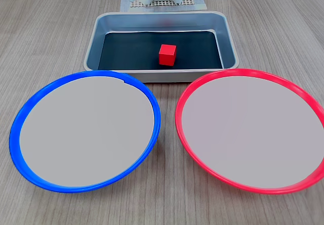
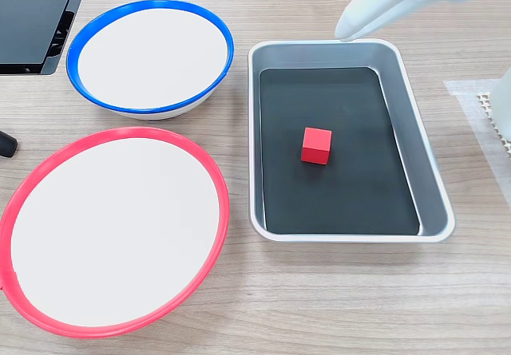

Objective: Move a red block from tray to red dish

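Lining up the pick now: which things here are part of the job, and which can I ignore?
Job:
red block, on the tray floor
tray
red dish, nothing in it
tool, above the tray's edge

Ignore:
blue dish
white mesh mat

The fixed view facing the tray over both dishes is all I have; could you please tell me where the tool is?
Observer: In another fixed view the tool hangs over the tray's upper wall, apart from the red block.
Operator: Is it open?
Observer: One pale tapering tip shows, so I cannot tell.
Operator: Is anything beside the dishes?
Observer: A black panel lies left of the blue dish.
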